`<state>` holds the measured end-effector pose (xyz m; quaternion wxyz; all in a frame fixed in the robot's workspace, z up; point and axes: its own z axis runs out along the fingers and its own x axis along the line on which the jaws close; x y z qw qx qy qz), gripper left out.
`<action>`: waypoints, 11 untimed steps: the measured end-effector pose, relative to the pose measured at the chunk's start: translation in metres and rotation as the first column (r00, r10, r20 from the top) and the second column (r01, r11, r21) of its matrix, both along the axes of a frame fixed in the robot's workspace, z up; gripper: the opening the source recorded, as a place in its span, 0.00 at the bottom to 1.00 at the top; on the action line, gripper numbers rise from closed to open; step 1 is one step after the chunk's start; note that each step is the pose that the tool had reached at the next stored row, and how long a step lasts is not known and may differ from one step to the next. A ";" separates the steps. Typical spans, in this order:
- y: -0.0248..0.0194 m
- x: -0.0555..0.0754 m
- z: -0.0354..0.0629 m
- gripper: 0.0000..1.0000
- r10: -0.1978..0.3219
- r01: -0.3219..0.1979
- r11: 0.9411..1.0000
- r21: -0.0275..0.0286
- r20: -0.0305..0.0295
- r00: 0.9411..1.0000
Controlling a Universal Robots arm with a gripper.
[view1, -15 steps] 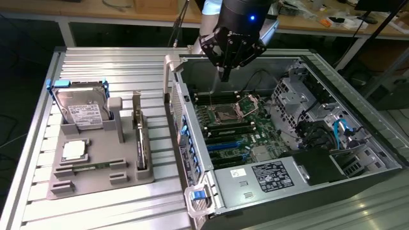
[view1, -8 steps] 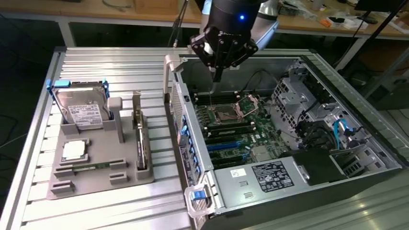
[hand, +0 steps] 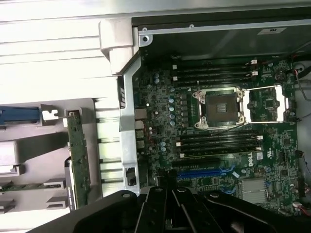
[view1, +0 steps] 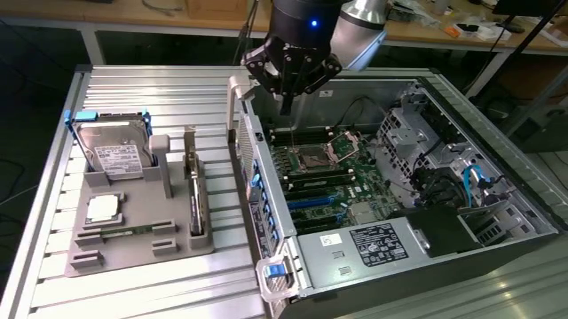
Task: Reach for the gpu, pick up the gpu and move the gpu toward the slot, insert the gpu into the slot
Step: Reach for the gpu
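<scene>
Above the open computer case [view1: 263,199], the gripper [view1: 286,107] hangs over the motherboard [view1: 320,178] with its fingers pressed together, holding nothing. Well apart from it, toward the exterior view's left, the gpu [view1: 193,199] stands on edge in a gray holder [view1: 133,247] on the table [view1: 177,93], near a hard drive [view1: 114,151].

Looks down past pincer [hand: 167,208] onto motherboard [hand: 160,111]; from pincer, open processor socket [hand: 216,109] at one o'clock, gpu [hand: 77,155] on edge at ten o'clock.
</scene>
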<state>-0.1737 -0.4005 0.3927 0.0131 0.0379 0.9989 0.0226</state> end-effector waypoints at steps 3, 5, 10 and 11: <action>-0.0008 -0.011 -0.0004 0.11 0.000 0.000 1.000 0.000 0.000 1.000; -0.0014 -0.020 -0.0008 0.11 0.000 0.000 1.000 0.000 0.000 1.000; -0.0015 -0.039 -0.0023 0.11 0.000 0.000 1.000 0.000 -0.002 1.000; -0.0015 -0.041 -0.0026 0.11 0.000 0.000 1.000 0.000 -0.003 1.000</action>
